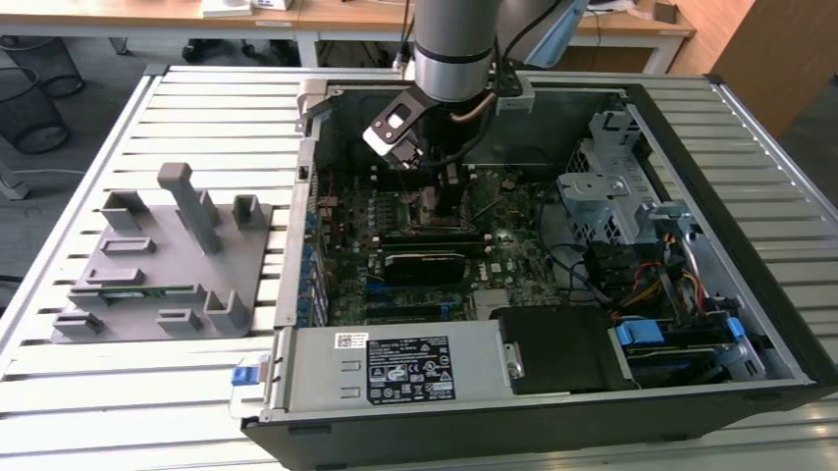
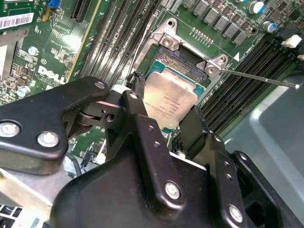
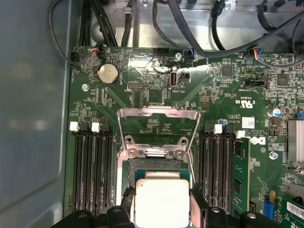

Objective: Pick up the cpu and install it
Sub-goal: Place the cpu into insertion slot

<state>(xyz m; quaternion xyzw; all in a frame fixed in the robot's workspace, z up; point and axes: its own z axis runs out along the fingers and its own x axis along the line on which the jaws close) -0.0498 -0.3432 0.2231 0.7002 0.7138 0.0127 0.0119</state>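
The gripper [image 2: 163, 105] clamps the cpu [image 2: 172, 99] by two opposite edges, the silvery chip caught between its black fingers [image 2: 134, 102]. It sits squarely over the open socket [image 3: 159, 165]; whether it is seated or just above cannot be told. Beyond, the metal frame [image 3: 159, 114] lies folded back on the green board [image 3: 228, 85] inside the case [image 1: 524, 432].

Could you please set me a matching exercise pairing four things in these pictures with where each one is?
Things:
1. cpu
2. socket cover frame
3. coin battery
4. grey fixture

Places:
A. on the slatted table, outside the case
B. between the fingers, over the socket
C. swung open, clear of the socket
D. flat on the motherboard, near the case wall

Pairs: 1-B, 2-C, 3-D, 4-A.
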